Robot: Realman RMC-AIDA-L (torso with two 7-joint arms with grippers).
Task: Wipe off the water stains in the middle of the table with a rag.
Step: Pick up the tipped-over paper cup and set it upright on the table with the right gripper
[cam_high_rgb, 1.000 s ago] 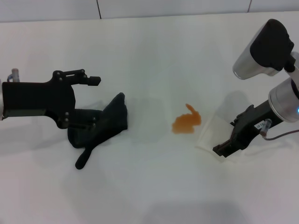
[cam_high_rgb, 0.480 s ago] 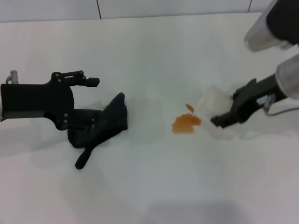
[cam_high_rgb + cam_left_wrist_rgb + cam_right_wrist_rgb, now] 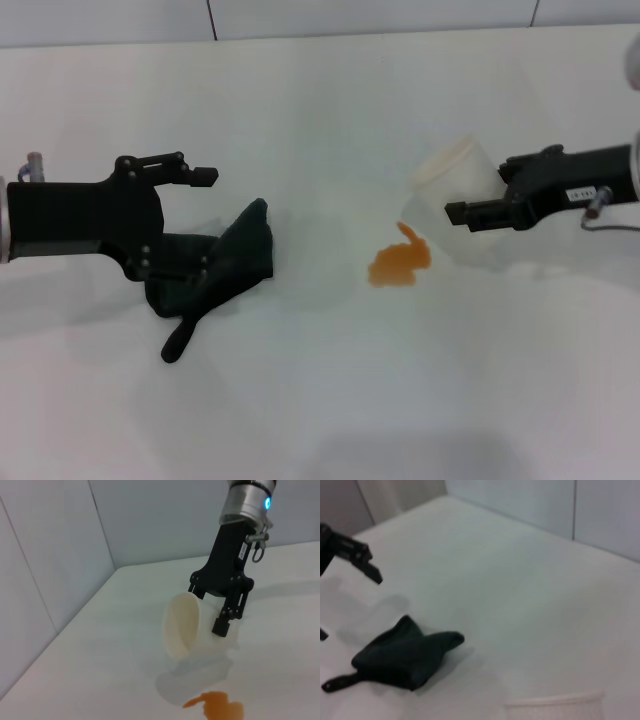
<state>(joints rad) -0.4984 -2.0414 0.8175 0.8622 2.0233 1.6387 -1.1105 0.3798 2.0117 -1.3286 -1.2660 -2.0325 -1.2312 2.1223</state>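
Observation:
The rag (image 3: 222, 262), dark teal-black with a narrow tail, lies crumpled on the white table (image 3: 320, 400) left of centre. It also shows in the right wrist view, rag (image 3: 402, 656). My left gripper (image 3: 204, 222) is open at the rag's left side, its upper finger above the cloth and its lower one hovering over it. The orange water stains (image 3: 400, 264) sit mid-table, also seen as water stains (image 3: 216, 705). Just behind them to the right, my right gripper (image 3: 470, 213) is shut on a translucent white cup (image 3: 455, 185), held tilted on its side above the table.
In the left wrist view the cup (image 3: 184, 630) hangs with its mouth turned sideways, my right gripper (image 3: 227, 617) pinching its wall. A wall with panel seams runs behind the table's far edge (image 3: 300, 35).
My right gripper has carried the cup from beside the stain up and back toward the far side, turning level. The left arm and the rag have stayed put.

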